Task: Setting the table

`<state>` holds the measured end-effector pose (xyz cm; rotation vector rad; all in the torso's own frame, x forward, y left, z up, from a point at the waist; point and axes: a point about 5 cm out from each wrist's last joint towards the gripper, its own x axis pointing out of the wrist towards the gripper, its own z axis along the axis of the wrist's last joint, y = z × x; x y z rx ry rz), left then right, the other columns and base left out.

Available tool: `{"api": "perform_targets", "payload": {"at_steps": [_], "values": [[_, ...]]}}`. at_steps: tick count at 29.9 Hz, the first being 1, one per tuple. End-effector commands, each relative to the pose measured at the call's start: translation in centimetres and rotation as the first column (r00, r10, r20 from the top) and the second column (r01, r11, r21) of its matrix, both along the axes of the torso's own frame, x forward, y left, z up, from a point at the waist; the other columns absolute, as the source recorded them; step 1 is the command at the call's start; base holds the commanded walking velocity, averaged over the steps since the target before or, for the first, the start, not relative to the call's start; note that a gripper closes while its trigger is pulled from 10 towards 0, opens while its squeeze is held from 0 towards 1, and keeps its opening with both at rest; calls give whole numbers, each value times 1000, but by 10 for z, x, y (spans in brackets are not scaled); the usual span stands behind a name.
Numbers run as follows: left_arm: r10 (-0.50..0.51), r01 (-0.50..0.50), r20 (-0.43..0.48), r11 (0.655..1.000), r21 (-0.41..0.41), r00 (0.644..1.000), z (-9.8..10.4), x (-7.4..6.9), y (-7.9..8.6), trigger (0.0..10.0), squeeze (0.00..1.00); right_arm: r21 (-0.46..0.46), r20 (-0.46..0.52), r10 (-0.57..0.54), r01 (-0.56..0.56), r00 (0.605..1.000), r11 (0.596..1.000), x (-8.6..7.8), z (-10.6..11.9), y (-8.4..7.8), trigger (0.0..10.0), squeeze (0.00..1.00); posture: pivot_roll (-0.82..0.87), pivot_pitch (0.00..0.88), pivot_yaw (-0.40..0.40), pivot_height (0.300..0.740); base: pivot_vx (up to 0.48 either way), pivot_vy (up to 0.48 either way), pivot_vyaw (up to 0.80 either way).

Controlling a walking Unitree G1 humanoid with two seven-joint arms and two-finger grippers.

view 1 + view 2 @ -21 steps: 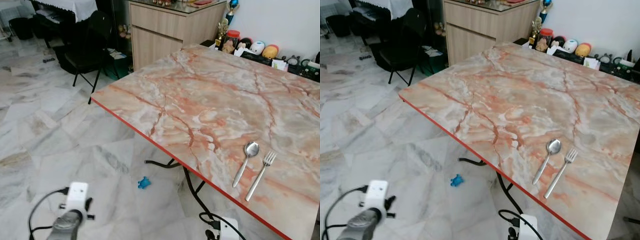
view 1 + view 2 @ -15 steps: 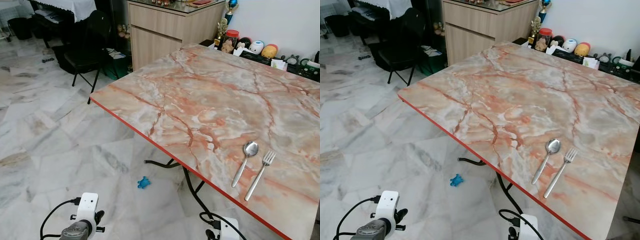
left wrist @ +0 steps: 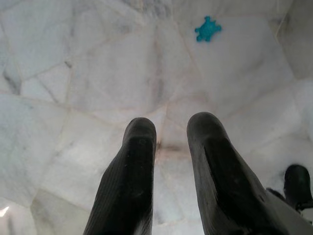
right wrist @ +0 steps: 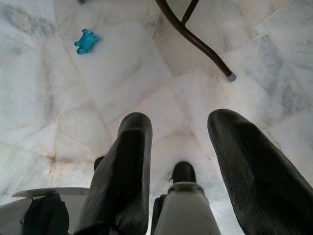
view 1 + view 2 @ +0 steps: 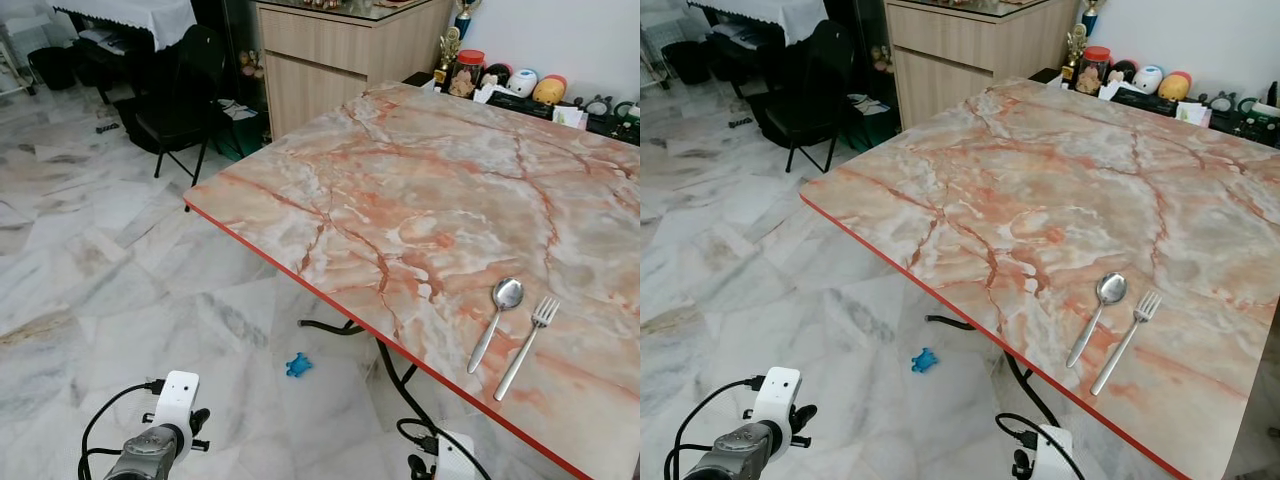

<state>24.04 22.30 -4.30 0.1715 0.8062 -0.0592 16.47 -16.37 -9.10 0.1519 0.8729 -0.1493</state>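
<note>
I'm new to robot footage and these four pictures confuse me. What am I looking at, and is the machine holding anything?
A walking humanoid robot is setting a table. The two wide pictures come from cameras in its head, looking down at a marble table with a spoon and fork side by side near its edge. The other two come from wrist cameras, looking along each pincer's black fingers at the floor. The left pincer and right pincer hang open and empty. A small blue toy lies on the floor.
</note>
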Motion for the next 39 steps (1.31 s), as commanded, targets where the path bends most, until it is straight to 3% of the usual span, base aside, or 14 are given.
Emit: {"api": "perform_targets", "payload": {"at_steps": [1, 7, 16, 26, 29, 39], "values": [[-24, 24, -35, 999, 24, 999, -5, -6, -2, 10000, 0, -11, -3, 4, -4, 1000, 1000, -2, 0, -3, 10000, 0, 50, 0, 49, 740, 0, 0, 0], [-42, 42, -64, 999, 5, 997, -13, -11, -19, 10000, 0, -62, 14, -28, 29, 999, 998, -2, 2, -27, 10000, 0, -14, 0, 59, 740, 0, 0, 0], [-91, 91, -69, 996, -11, 993, -14, -8, -40, 10000, 0, -95, 43, -59, 63, 997, 993, 0, 7, -47, 10000, 0, -80, 0, 89, 740, 0, 0, 0], [-29, 29, -54, 1000, -6, 998, -13, -7, -33, 10000, 0, -84, 17, -50, 52, 999, 995, -3, 4, -43, 10000, 0, -49, 0, 21, 740, 0, 0, 0], [33, -33, -55, 999, -5, 998, -14, -10, -26, 10000, 0, -74, -14, -21, 19, 1000, 997, -6, 2, -40, 10000, 0, -10, 0, -7, 740, 0, 0, 0], [130, -130, -70, 991, 11, 989, -17, -19, -11, 10000, 0, -52, -24, -22, 20, 999, 998, -4, 0, -29, 10000, 0, 23, 0, -11, 740, 0, 0, 0]]}}
